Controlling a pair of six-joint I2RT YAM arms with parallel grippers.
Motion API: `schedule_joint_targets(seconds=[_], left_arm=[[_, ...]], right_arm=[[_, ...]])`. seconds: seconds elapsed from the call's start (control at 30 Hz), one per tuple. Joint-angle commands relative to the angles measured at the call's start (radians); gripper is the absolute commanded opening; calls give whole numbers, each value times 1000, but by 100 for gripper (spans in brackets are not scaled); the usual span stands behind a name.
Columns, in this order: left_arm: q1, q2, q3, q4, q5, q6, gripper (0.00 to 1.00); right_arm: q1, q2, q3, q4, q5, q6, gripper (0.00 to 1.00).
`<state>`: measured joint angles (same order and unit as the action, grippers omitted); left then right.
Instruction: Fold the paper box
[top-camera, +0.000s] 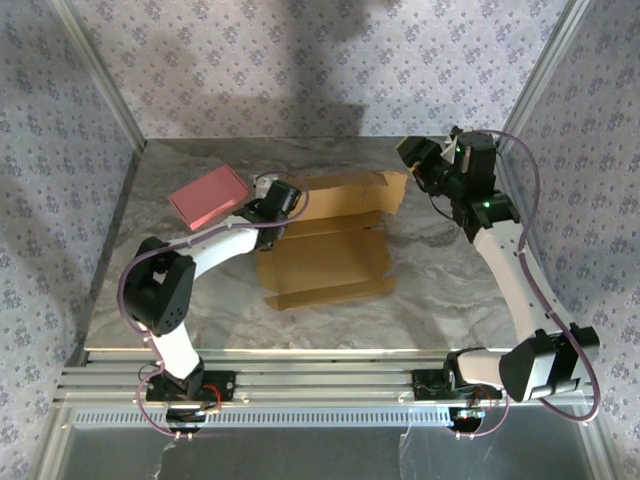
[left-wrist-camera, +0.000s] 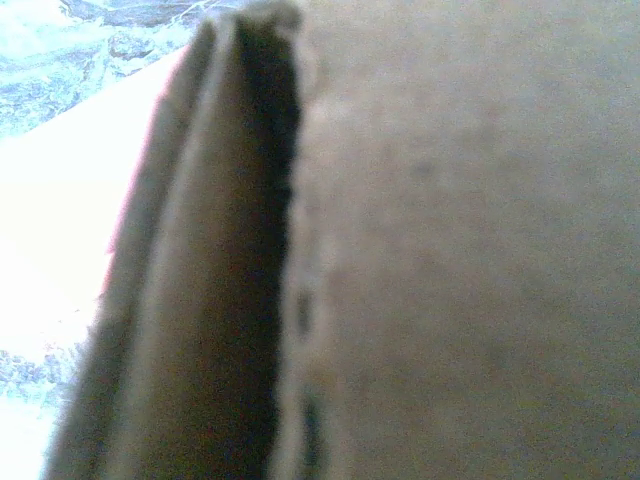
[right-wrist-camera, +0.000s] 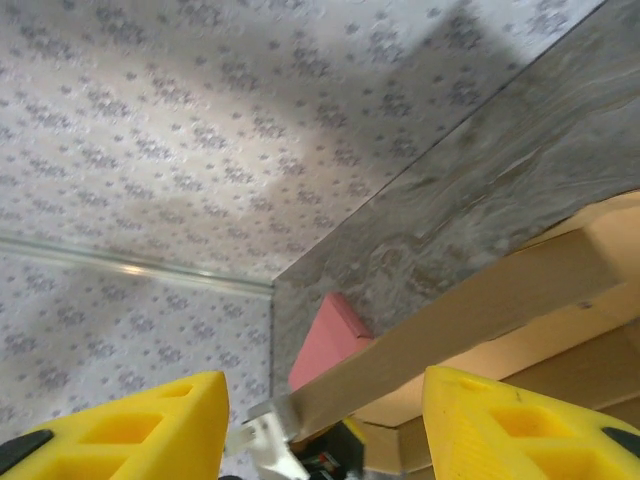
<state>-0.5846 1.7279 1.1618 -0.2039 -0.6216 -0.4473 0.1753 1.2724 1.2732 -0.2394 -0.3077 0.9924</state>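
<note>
My left gripper (top-camera: 273, 200) is clamped on the lifted rear flap of the plain brown corrugated cardboard box (top-camera: 330, 262). My right gripper (right-wrist-camera: 322, 395) stands open nearby. Most folding remains.

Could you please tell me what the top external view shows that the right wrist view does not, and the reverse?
Top external adds the layout: the whole paper box partly unfolded on the table, the left gripper at its far-left flap, both arm bases. Right wrist adds detail: the right gripper with yellow fingers standing apart, a raised flap edge beyond them. Shared: the box, the pink flat box, the marbled table, the patterned wall.
</note>
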Motion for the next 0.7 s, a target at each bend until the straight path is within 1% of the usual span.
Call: schedule_joint_targets(seconds=[0.0,0.07,0.13,0.2,0.33,0.4,0.53,0.67], left_arm=[[77,-77,-10,39,173,13,0],[129,-102,-10,55,289,-12,0],[187,-120,-7,80,439,-42,0],[226,-122,10,79,547,-50,0],[270,-122,25,82,701,-44,0],[281,-126,27,87,752,-48,0],[282,-128,42,80,819,-48,0],[282,-132,53,61,842,-48,0]], right_arm=[[-12,-36,6,-104,86,-51,54],[-10,-55,17,-145,119,-58,54],[-8,-73,28,-195,164,-53,54],[-10,-84,30,-236,201,-33,54],[-1,-91,43,-313,269,53,53],[17,-88,68,-347,302,80,52],[95,-60,175,-447,413,64,51],[160,3,290,-540,463,60,51]])
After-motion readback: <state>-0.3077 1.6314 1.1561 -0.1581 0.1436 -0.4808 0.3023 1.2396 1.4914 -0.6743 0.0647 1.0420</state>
